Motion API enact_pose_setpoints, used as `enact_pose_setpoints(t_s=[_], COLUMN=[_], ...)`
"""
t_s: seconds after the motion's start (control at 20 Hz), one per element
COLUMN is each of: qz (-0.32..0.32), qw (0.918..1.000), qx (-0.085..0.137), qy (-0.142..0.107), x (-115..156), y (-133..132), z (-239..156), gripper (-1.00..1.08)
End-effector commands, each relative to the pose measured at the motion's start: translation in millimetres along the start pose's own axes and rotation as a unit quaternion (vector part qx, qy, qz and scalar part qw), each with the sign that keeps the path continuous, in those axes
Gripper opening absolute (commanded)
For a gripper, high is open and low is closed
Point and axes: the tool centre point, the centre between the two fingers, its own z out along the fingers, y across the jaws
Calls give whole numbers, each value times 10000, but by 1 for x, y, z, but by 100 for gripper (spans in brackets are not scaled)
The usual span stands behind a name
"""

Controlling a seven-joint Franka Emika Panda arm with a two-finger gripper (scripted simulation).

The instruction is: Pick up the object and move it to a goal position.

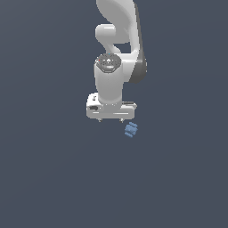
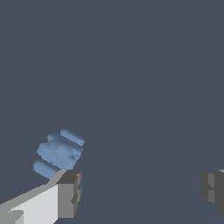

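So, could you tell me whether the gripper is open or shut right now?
Open. In the wrist view the gripper has its two fingertips wide apart with nothing between them; the blue object sits beside one fingertip, ungrasped.

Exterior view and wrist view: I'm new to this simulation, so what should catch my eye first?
The white Panda arm hangs over a bare grey ground, its gripper open. A small blue ridged object lies just off the gripper toward the exterior view's right; in the wrist view it sits outside one fingertip, not between the jaws.

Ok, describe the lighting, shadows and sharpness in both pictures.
Exterior view: flat, even light, no cast shadows on the dark ground; the arm shows soft shading and the blue object is small but crisp. Wrist view: the same flat light, the object looks soft and mottled, the open gripper fingers sharp-edged, no glare.
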Motion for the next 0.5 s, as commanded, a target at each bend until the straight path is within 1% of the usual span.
enact_pose_setpoints(t_s=[0.0,0.45], qz=[0,-301], qw=[10000,9995], qx=[0,-54], qy=[0,62], x=[0,7], y=[0,-3], z=[0,-2], gripper=[100,100])
